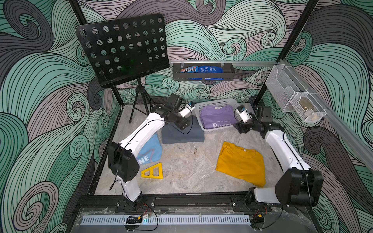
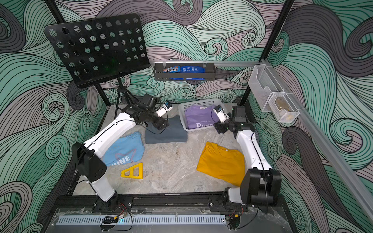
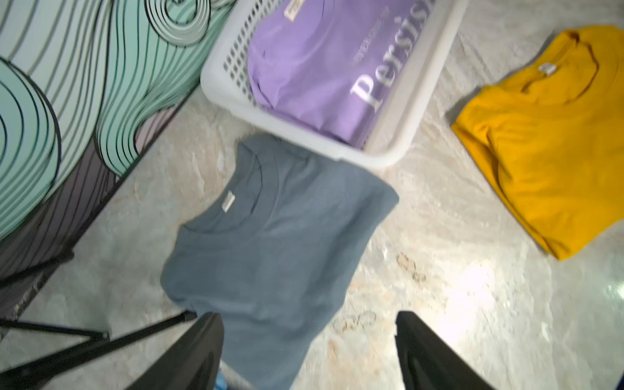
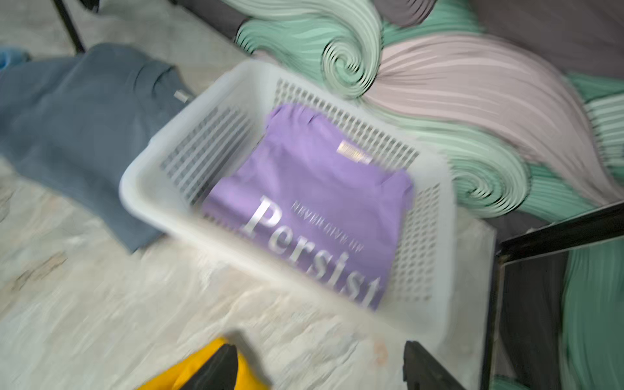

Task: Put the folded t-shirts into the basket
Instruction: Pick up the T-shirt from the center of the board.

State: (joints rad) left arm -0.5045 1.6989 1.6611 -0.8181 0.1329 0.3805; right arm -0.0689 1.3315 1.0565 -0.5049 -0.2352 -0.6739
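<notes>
A white rectangular plastic basket (image 1: 214,103) with perforated sides stands at the far side of the marble-patterned desk (image 1: 181,161). It holds one thing, a folded purple t-shirt (image 1: 217,117) lying flat with its white "Persist" print facing up.

The other three folded shirts lie on the desk outside the basket. The slate-grey t-shirt (image 1: 185,136) is right against the basket's side. The mustard-yellow t-shirt (image 1: 241,163) is nearer the front, beside the right arm (image 1: 282,147). The light blue t-shirt (image 2: 123,149) with white letters is partly under the left arm (image 1: 139,137).

The left jaws hang over the grey shirt, spread wide with nothing between them. The right jaws, by the basket's near corner, are also spread and empty, though that wrist view is blurred.

On the back wall a dark shelf tray (image 1: 203,75) holds blue packets (image 1: 210,69) and an M&M's bag (image 1: 188,70). A wire mesh bin (image 1: 314,118) on the side wall holds something yellowish that I cannot make out.
</notes>
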